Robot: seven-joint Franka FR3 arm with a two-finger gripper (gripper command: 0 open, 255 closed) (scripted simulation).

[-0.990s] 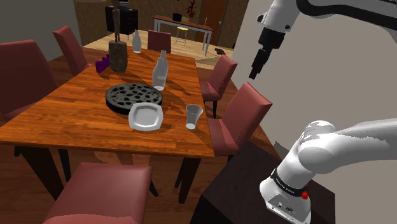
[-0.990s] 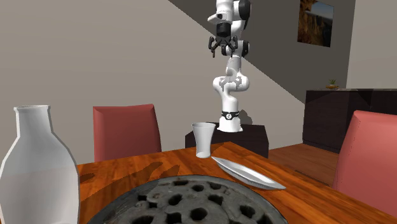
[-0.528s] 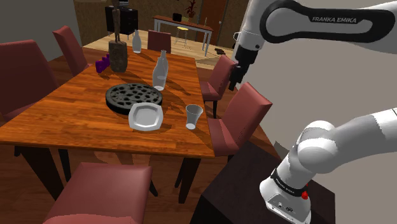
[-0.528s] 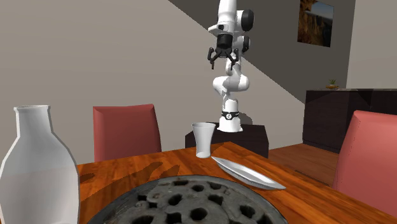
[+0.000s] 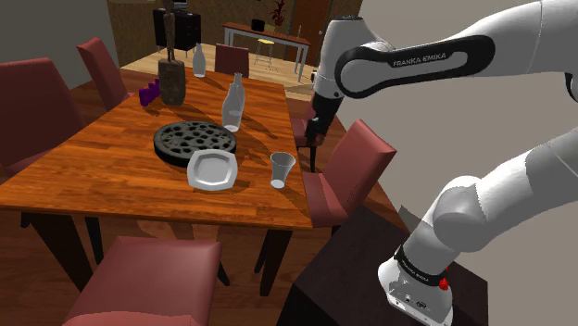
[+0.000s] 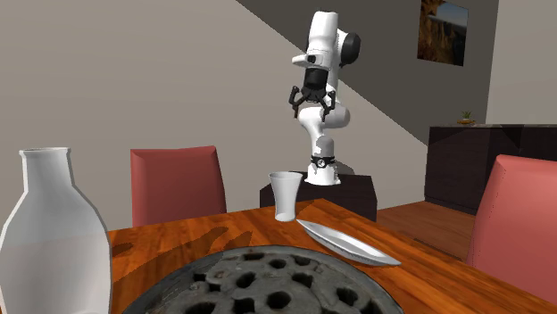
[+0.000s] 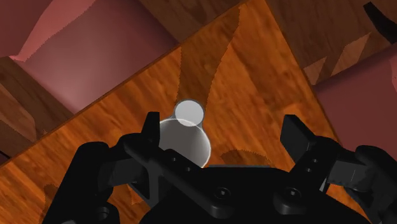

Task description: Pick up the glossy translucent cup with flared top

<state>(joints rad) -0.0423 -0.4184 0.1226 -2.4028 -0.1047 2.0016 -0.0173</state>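
The jaws, released and holding nothing, point at one pale cup (image 5: 282,169) beside one white plate (image 5: 212,170).

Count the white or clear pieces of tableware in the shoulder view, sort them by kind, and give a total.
Bottles: 2, a near bottle and a far bottle
Cup: 1
Plate: 1
Total: 4

claw (image 5: 312,146) lower than before, swung toward the table (image 5: 102,167), nearer the cup (image 5: 282,169)
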